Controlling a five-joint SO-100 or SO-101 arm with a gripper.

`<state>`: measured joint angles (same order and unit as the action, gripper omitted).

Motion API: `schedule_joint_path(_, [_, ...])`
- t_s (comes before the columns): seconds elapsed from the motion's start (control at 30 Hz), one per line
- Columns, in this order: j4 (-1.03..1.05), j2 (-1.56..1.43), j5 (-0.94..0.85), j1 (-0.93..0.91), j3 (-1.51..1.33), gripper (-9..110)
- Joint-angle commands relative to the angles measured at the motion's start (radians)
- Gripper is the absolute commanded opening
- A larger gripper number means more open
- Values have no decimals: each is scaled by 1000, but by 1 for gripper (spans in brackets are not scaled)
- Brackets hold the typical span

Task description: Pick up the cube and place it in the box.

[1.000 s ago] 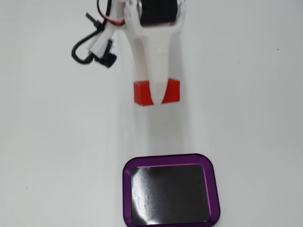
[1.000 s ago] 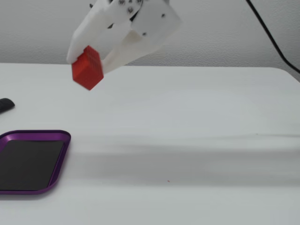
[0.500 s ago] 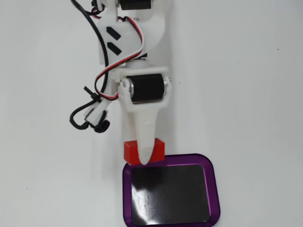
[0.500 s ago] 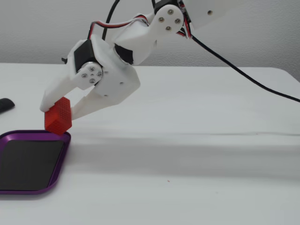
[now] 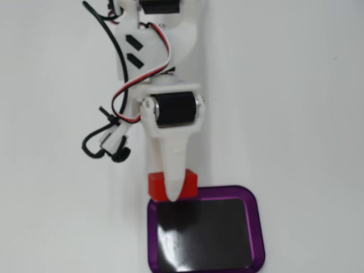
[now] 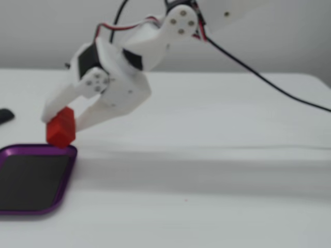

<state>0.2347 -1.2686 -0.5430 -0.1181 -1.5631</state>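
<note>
The small red cube (image 5: 187, 183) (image 6: 60, 133) is held off the table between the white fingers of my gripper (image 5: 172, 190) (image 6: 61, 126), which is shut on it. It hangs just above the near corner of the box (image 5: 257, 227) (image 6: 64, 178), a shallow purple-rimmed tray with a black inside. In a fixed view from above, the cube sits over the tray's top left rim. In a fixed view from the side, it hovers a little above the tray's right corner. One finger covers the cube's middle from above.
The white arm with its black servo (image 5: 174, 109) and red, white and black wires (image 5: 122, 96) reaches in from the top. A black cable (image 6: 258, 77) trails right behind the arm. A small dark object (image 6: 5, 115) lies at the left edge.
The arm has carried the cube from mid-table down to the tray's edge. Over the last half second it has shifted only slightly further toward the tray.
</note>
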Motion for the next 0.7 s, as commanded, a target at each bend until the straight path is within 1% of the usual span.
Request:
schedule_joint_path(0.0, [-2, -58, 0, 9, 49, 1])
schedule_joint_path(0.07, [11, -60, 0, 9, 49, 4])
schedule_joint_path(0.13, [58, -60, 0, 9, 52, 9])
schedule_joint_path(0.2, [104, -61, 0, 11, 75, 11])
schedule_joint_path(0.47, [305, -61, 2, 0, 232, 11])
schedule_joint_path(0.53, [387, -63, 3, 0, 287, 12])
schedule_joint_path(0.67, [638, -135, 3, -2, 411, 12])
